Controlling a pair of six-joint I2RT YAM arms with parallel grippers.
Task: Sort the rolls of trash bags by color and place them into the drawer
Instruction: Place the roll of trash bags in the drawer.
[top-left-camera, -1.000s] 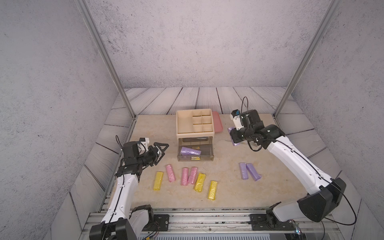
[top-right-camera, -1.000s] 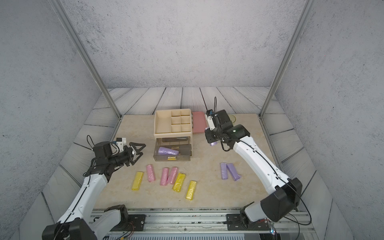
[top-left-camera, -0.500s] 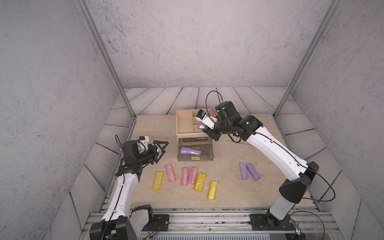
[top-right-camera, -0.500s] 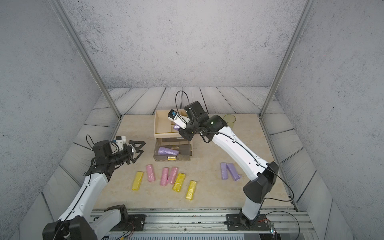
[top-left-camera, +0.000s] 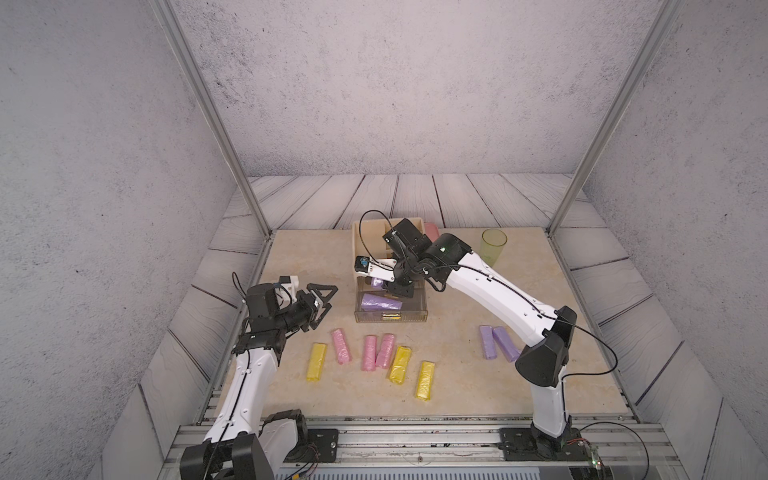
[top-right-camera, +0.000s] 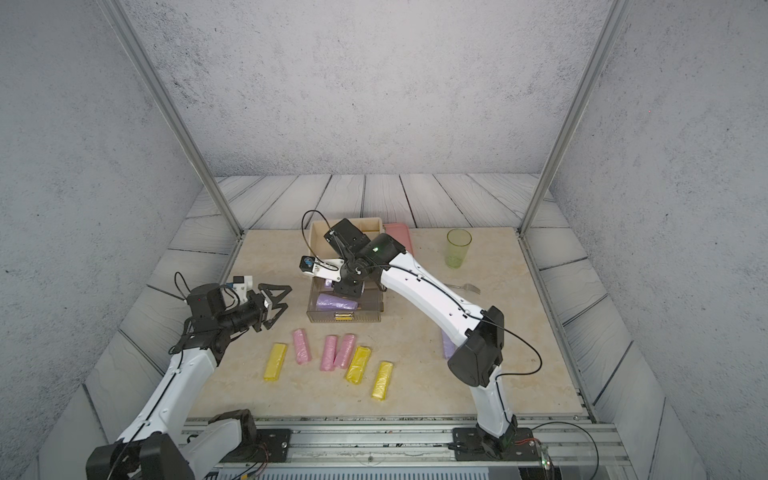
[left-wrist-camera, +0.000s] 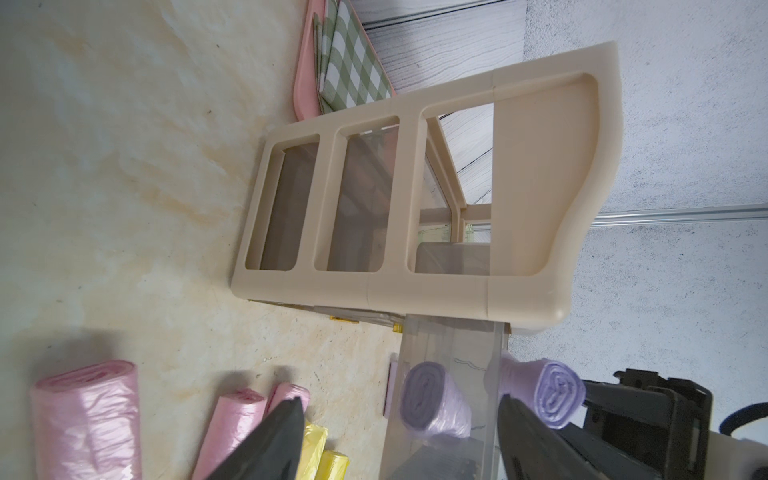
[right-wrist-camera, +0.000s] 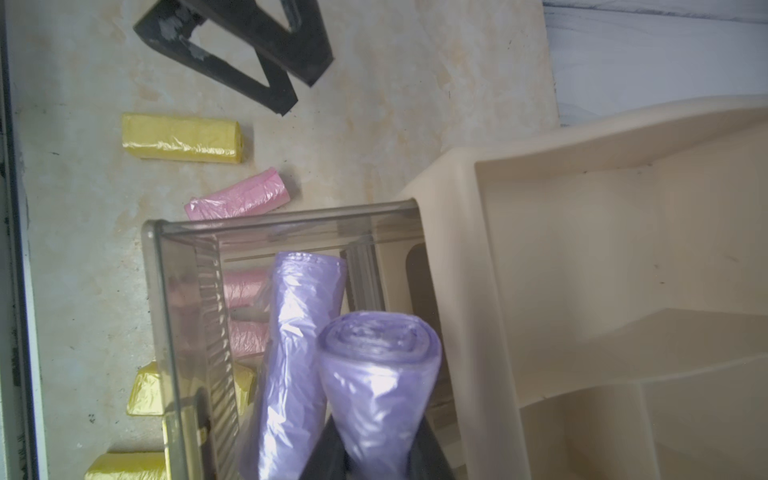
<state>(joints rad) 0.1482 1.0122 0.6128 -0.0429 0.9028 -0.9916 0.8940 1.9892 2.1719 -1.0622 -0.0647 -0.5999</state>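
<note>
Right wrist view, fingers (right-wrist-camera: 324, 461) pinching purple roll (right-wrist-camera: 378, 382)

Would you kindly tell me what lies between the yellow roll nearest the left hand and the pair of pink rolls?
A single pink roll lies there, touching neither the yellow roll nor the pink pair; both top views show it.

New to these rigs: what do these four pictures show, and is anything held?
Two white robot arms work a tabletop. Two pictures look down from above; the others come from a camera on each wrist. The right gripper, jaws closed on a purple roll, hangs over the open clear drawer, where a second purple roll lies. The left gripper is open and empty. On the table lie three yellow rolls, three pink rolls, two purple rolls, a green cup and a fork.
</note>
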